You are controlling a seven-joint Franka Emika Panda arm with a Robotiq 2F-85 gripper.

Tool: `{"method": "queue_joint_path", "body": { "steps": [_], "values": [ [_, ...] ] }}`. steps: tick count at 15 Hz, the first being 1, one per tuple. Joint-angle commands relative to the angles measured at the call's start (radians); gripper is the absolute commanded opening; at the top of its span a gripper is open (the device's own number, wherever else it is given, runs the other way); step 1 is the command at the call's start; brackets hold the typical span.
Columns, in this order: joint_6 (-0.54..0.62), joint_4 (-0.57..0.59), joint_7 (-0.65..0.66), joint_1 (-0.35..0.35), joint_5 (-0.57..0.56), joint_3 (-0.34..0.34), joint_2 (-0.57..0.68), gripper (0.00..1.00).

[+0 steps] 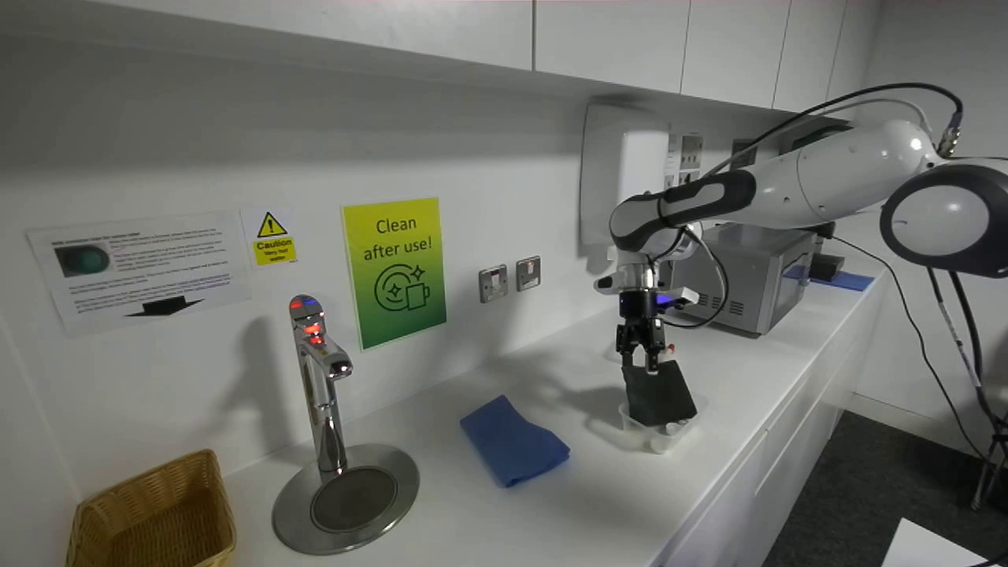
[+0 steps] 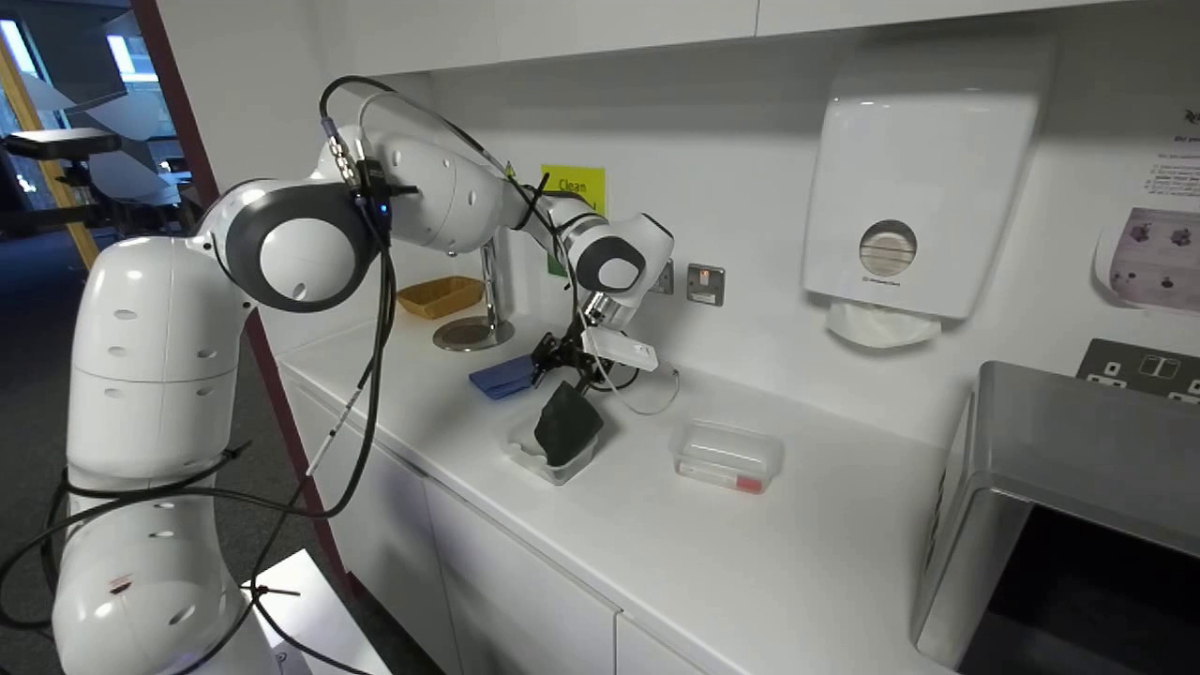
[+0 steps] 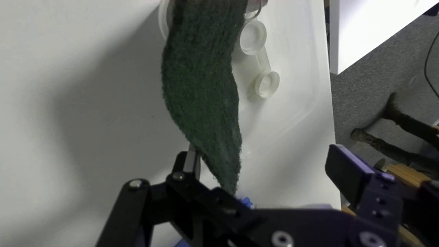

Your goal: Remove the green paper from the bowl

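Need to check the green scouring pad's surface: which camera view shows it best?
The wrist view: there the green scouring pad appears largest, its fuzzy texture visible, though the top of the picture cuts it off. Both exterior views show it smaller and almost black, tilted, lower end at the bowl.

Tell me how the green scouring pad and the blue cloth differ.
Colour: the green scouring pad is very dark green; the blue cloth is brighter, blue. Pose: the green scouring pad slants steeply up out of the bowl; the blue cloth lies folded on the counter. Both look plain, without print.
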Motion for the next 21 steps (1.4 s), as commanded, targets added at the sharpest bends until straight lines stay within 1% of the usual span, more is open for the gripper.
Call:
{"method": "queue_joint_path", "body": {
  "steps": [1, 3, 4, 7, 8, 9, 10, 11, 12, 15, 21],
  "values": [
    [-0.047, 0.002, -0.027, -0.030, 0.029, 0.015, -0.005, 0.74],
    [-0.053, 0.002, -0.022, -0.033, 0.034, 0.013, -0.005, 0.63],
    [-0.053, 0.003, -0.018, -0.035, 0.037, 0.012, -0.006, 0.53],
    [-0.054, 0.004, -0.012, -0.041, 0.045, 0.009, -0.006, 0.32],
    [-0.055, 0.006, -0.009, -0.044, 0.048, 0.009, -0.004, 0.23],
    [-0.055, 0.008, -0.007, -0.045, 0.050, 0.008, -0.004, 0.16],
    [-0.055, 0.008, -0.004, -0.047, 0.053, 0.008, -0.004, 0.07],
    [-0.055, 0.008, -0.003, -0.049, 0.056, 0.008, -0.006, 0.01],
    [-0.055, 0.008, 0.002, -0.051, 0.061, 0.007, -0.006, 0.00],
    [-0.047, 0.008, 0.031, -0.047, 0.073, 0.007, -0.022, 0.00],
    [-0.059, 0.046, 0.077, -0.044, 0.138, 0.015, -0.037, 0.01]
  ]
}}
